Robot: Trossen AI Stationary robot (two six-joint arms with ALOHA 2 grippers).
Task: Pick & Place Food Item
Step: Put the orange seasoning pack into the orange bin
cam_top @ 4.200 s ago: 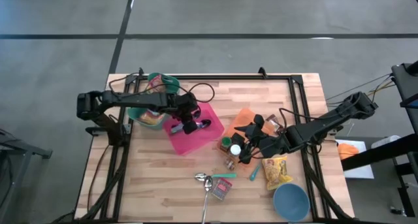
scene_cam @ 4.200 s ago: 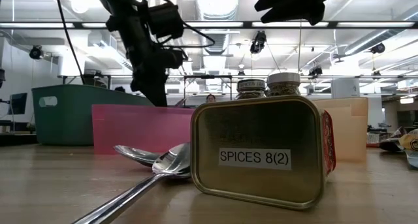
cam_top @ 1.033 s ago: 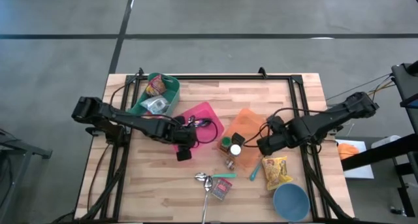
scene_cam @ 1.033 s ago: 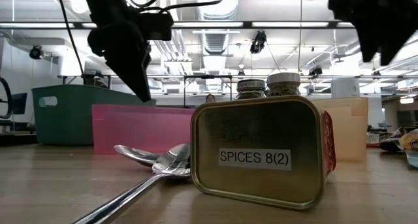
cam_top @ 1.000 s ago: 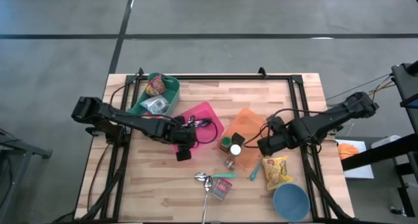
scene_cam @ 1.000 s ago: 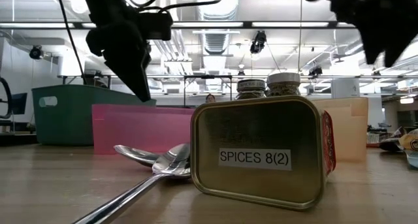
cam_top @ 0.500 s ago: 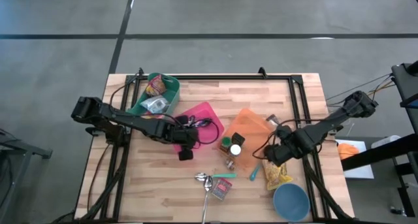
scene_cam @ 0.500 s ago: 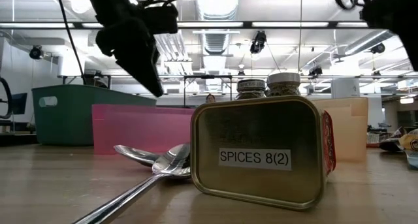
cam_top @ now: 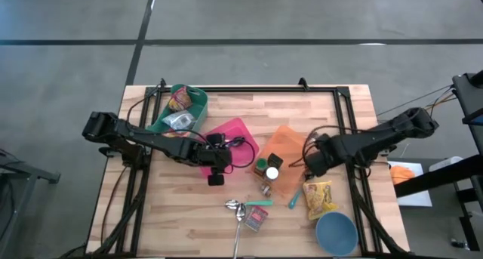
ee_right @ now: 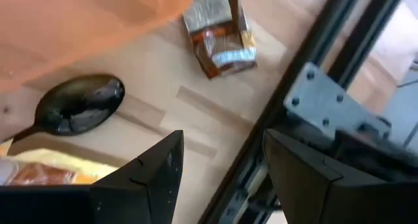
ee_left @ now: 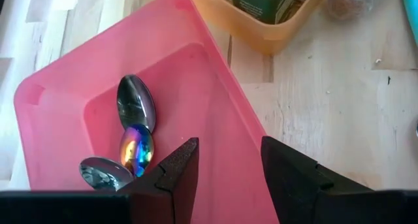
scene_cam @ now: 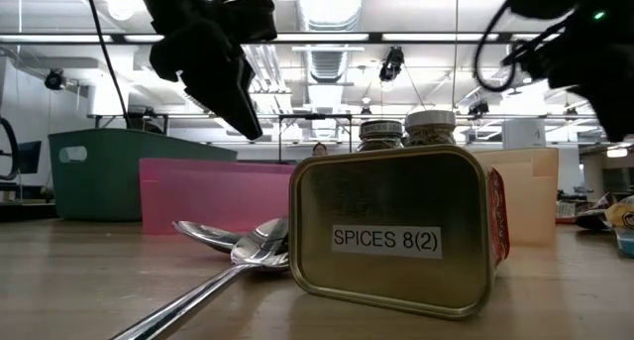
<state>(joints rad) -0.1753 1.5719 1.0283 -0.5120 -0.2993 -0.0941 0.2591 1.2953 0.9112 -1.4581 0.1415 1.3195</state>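
Observation:
A yellow snack bag (cam_top: 319, 198) lies flat on the table near the right front; its corner (ee_right: 29, 175) shows in the right wrist view. A small brown and silver packet (ee_right: 219, 38) lies on the wood beside the orange bin (cam_top: 285, 147). My right gripper (cam_top: 309, 166) hangs open above the table at the orange bin's right side, between packet and bag, with nothing between its fingers (ee_right: 147, 178). My left gripper (cam_top: 216, 174) stands open over the near wall of the pink bin (ee_left: 215, 106), which holds spoons (ee_left: 134, 126).
A green bin (cam_top: 181, 108) with food packs stands at the far left. Spice jars (cam_top: 266, 168) stand in the orange bin. A black spoon (ee_right: 75, 106), a teal spoon (cam_top: 293, 199), metal spoons (cam_top: 235, 208), a spice tin (scene_cam: 396, 231) and a blue bowl (cam_top: 336, 232) crowd the near middle and right.
My right gripper has swung to the right, out beside the orange bin, has sunk lower and rolled at the wrist, staying open. My left gripper has tipped a little over the pink bin and opened. No object has moved.

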